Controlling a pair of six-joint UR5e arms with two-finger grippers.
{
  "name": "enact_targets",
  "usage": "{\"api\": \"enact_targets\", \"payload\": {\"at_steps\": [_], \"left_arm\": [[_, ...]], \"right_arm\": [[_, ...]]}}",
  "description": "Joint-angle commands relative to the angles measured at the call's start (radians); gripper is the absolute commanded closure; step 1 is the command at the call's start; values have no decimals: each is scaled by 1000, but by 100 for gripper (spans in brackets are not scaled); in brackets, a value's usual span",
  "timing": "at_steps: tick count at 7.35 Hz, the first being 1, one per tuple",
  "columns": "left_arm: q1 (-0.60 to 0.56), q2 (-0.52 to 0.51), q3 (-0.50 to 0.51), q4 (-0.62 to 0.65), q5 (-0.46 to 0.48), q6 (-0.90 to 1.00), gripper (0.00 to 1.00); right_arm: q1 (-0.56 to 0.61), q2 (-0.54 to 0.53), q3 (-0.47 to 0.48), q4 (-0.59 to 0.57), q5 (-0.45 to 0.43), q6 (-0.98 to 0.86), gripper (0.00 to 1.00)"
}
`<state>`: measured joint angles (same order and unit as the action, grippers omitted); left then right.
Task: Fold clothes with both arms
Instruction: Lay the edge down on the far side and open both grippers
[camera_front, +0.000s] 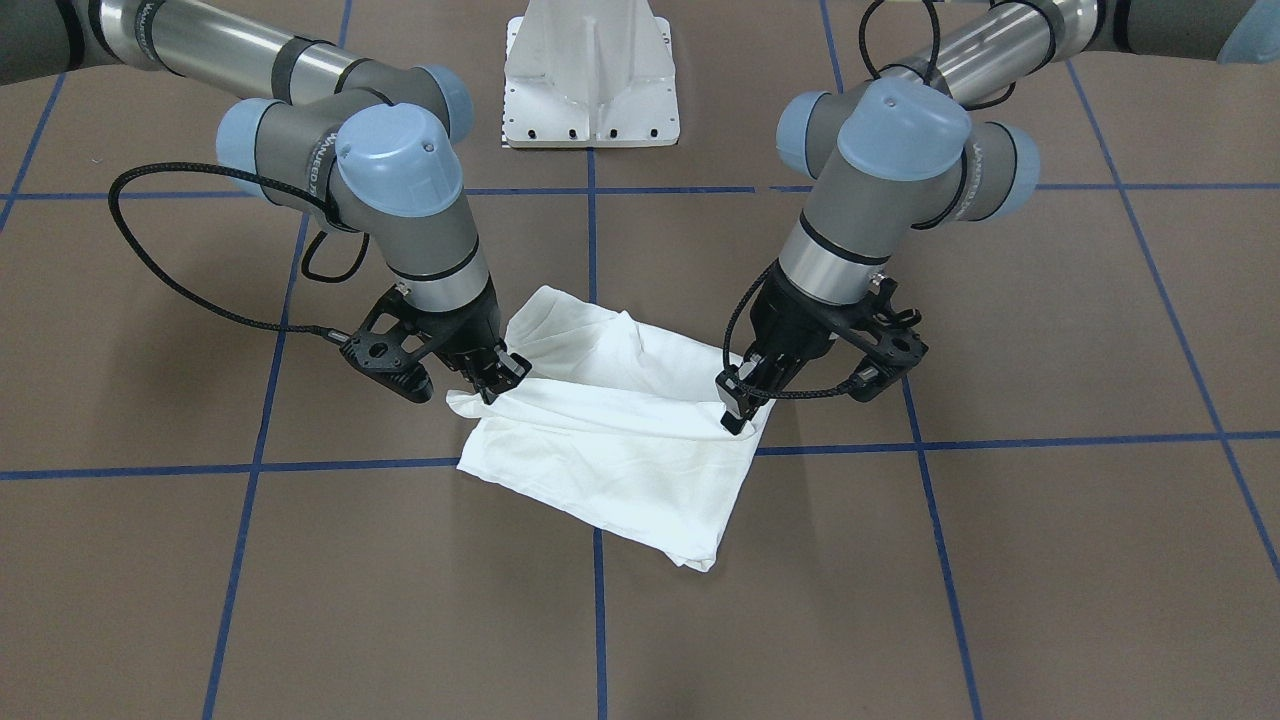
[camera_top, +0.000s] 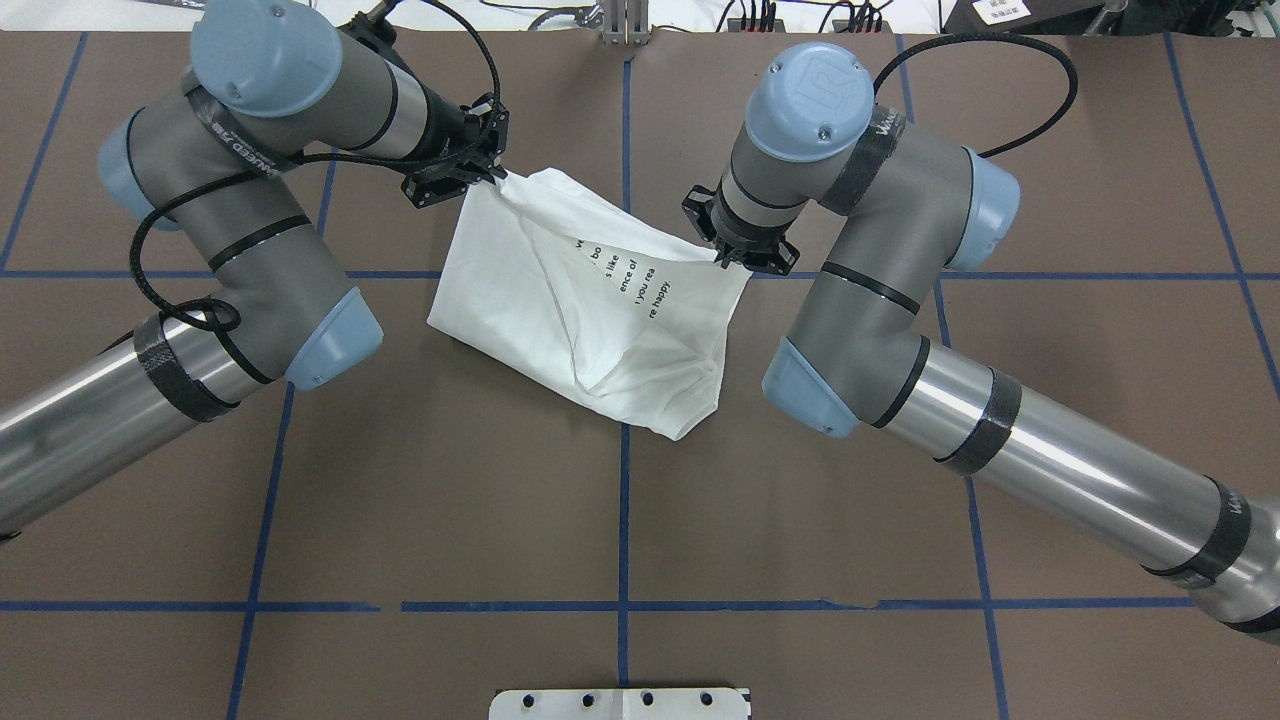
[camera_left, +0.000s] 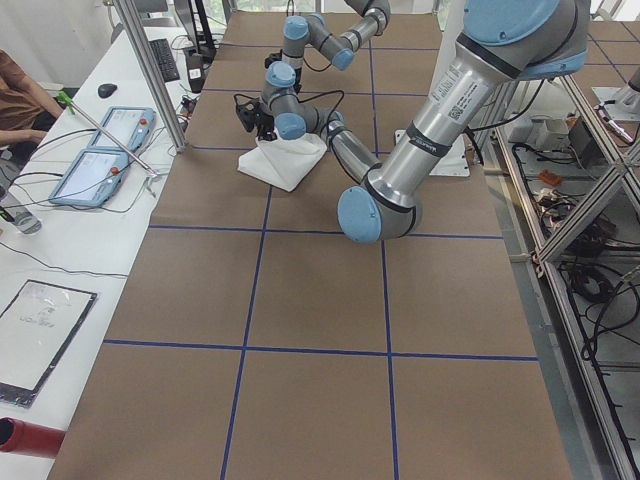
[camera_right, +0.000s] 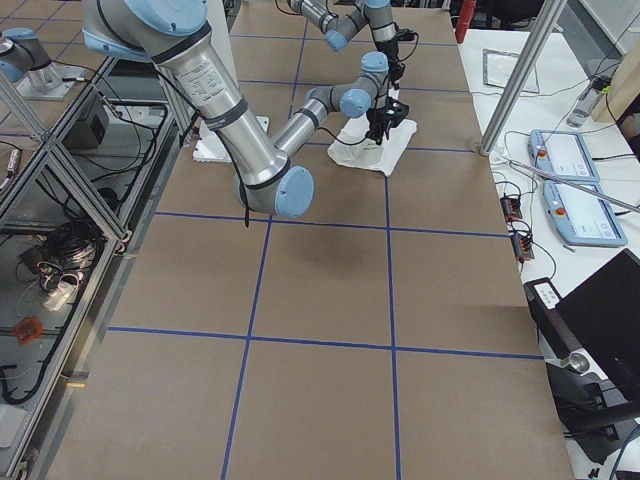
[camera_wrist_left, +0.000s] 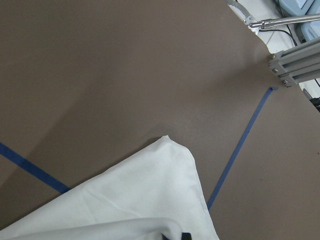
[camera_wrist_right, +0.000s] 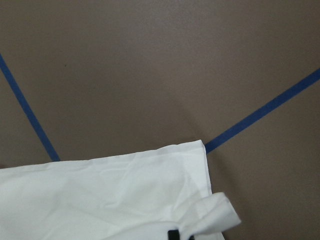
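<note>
The left black pincer and the right black pincer each pinch a raised corner of the white cotton long-sleeved T-shirt, half-folded near the middle of the brown desk. Uneven pulling could slip a corner loose, skewing the fold.

A fold between the two sets of jaws swallows the start of each printed line on the white T-shirt, while both wrist cameras crop the jaws to black slivers at the frame's lower edge.
</note>
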<state>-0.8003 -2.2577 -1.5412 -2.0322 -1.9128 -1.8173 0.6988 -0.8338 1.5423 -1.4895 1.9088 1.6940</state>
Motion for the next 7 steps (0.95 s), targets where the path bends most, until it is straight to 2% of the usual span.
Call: {"api": "enact_targets", "payload": {"at_steps": [1, 2, 3, 4, 7], "left_arm": [[0, -46, 54, -20, 0, -13, 100], [0, -81, 105, -25, 0, -60, 88], [-2, -103, 151, -66, 3, -95, 27], [-17, -109, 165, -69, 3, -118, 0], [-66, -105, 168, -51, 0, -106, 0]], "right_arm": [[36, -2, -1, 0, 63, -1, 100], [54, -8, 1, 3, 116, -2, 66], [56, -11, 1, 5, 118, 1, 1], [56, -22, 1, 5, 122, -1, 0], [54, -22, 33, 8, 124, -8, 0]]}}
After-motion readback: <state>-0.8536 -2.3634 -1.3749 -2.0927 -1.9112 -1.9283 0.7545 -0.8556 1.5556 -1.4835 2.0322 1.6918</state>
